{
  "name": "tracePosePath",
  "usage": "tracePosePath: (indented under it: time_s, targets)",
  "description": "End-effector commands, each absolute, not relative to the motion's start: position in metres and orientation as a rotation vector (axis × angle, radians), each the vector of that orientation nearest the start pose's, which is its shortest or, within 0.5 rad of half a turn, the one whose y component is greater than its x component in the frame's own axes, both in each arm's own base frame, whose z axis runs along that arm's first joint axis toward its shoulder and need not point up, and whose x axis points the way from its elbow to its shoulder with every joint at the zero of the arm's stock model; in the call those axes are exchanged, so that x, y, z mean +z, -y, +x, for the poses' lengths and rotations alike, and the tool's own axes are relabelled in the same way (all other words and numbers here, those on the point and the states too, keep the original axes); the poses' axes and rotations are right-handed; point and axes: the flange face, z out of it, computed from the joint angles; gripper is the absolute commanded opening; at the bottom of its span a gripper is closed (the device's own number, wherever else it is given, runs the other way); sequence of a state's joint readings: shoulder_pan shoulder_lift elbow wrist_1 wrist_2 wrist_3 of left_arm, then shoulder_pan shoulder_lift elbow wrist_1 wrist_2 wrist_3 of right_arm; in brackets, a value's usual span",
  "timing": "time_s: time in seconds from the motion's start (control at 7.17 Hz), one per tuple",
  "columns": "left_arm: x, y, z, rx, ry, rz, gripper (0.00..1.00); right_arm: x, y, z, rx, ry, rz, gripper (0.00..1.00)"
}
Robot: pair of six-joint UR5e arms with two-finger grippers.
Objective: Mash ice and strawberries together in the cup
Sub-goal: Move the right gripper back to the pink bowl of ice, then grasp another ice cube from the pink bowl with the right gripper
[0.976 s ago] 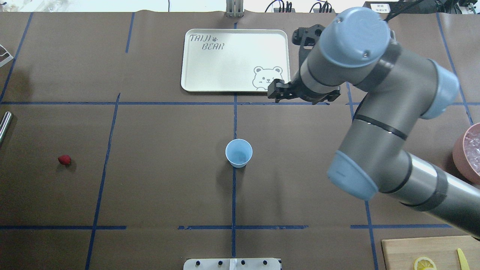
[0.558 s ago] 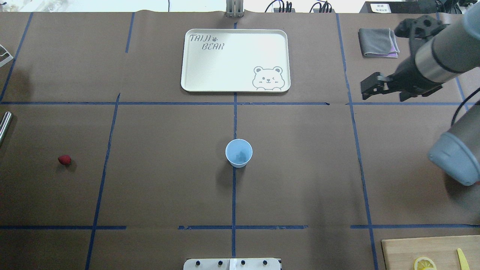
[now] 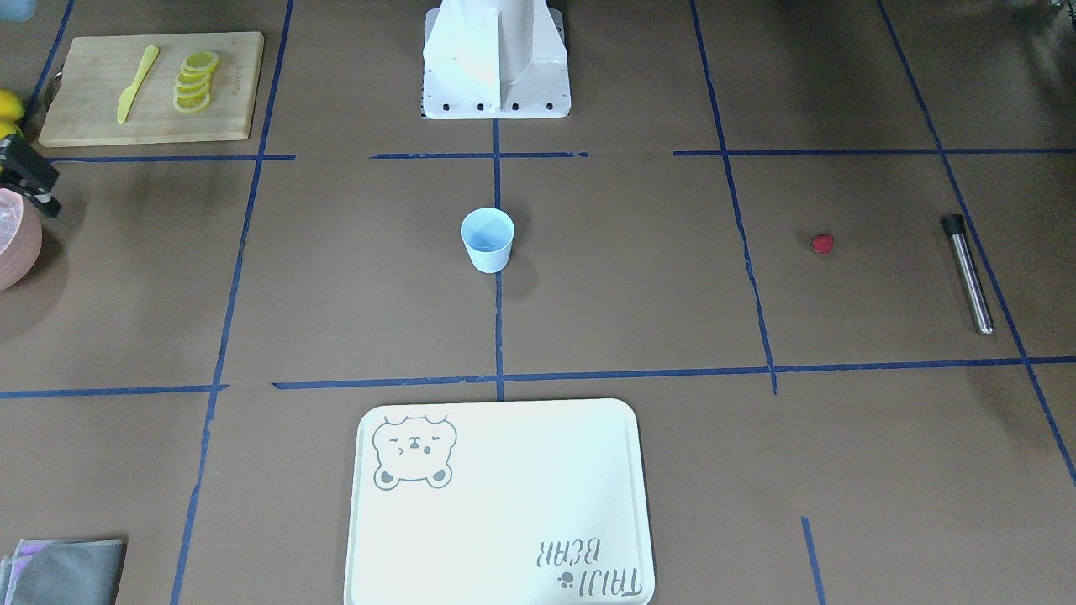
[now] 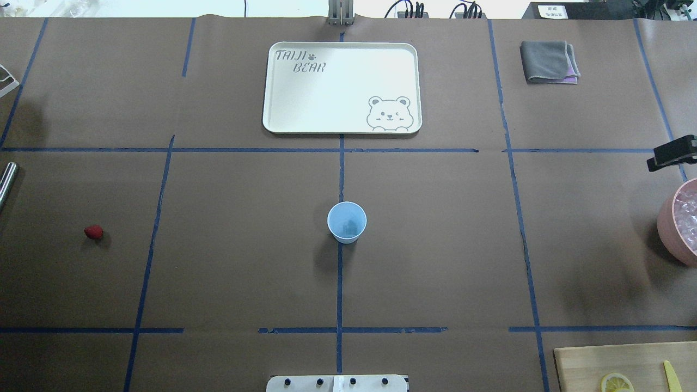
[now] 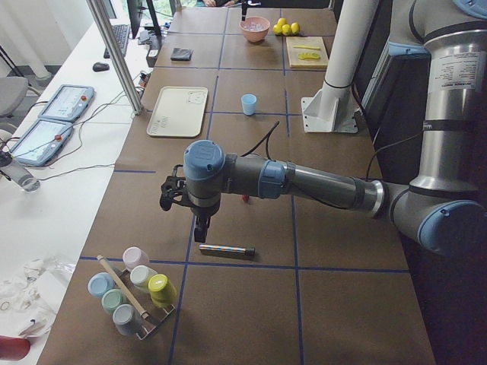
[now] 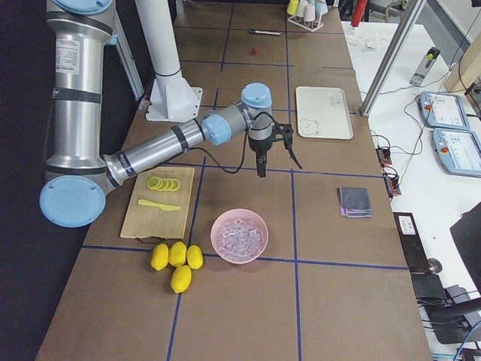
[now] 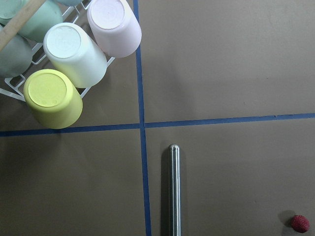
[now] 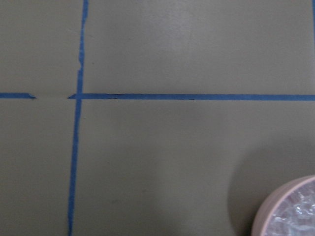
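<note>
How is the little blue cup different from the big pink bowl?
The cup is pale blue and small; the bowl is pink and much wider. The bowl is piled with ice; the cup looks almost empty. The cup stands mid-table, the bowl near the lemons. Both stand upright.

The right gripper [image 4: 672, 154] swings from the tray's [image 4: 283, 111] corner out to the far right, near the pink bowl [image 4: 666, 223].
</note>
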State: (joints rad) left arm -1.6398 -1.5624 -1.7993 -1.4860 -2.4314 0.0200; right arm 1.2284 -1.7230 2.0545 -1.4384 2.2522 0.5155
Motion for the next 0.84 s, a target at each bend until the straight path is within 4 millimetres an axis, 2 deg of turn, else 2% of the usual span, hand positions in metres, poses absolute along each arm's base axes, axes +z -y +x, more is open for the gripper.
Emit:
tracePosePath:
  time_s: [0.0, 0.42, 0.56, 0.7]
  targets:
    - [0.549, 0.480, -0.091, 0.015, -0.852, 0.172, 1.00, 0.549, 0.416, -0.037, -0.075, 0.786, 0.120, 0.99]
    - [0.546, 0.479, -0.091, -0.006, -0.855, 0.166, 1.00, 0.598, 0.418, -0.031, -0.040, 0.712, 0.060, 0.99]
    - [0.542, 0.479, -0.091, -0.015, -0.856, 0.169, 1.00, 0.609, 0.417, -0.030, -0.032, 0.706, 0.040, 0.99]
    - [0.542, 0.479, -0.091, -0.015, -0.855, 0.169, 1.00, 0.625, 0.414, -0.030, -0.069, 0.698, 0.025, 0.94]
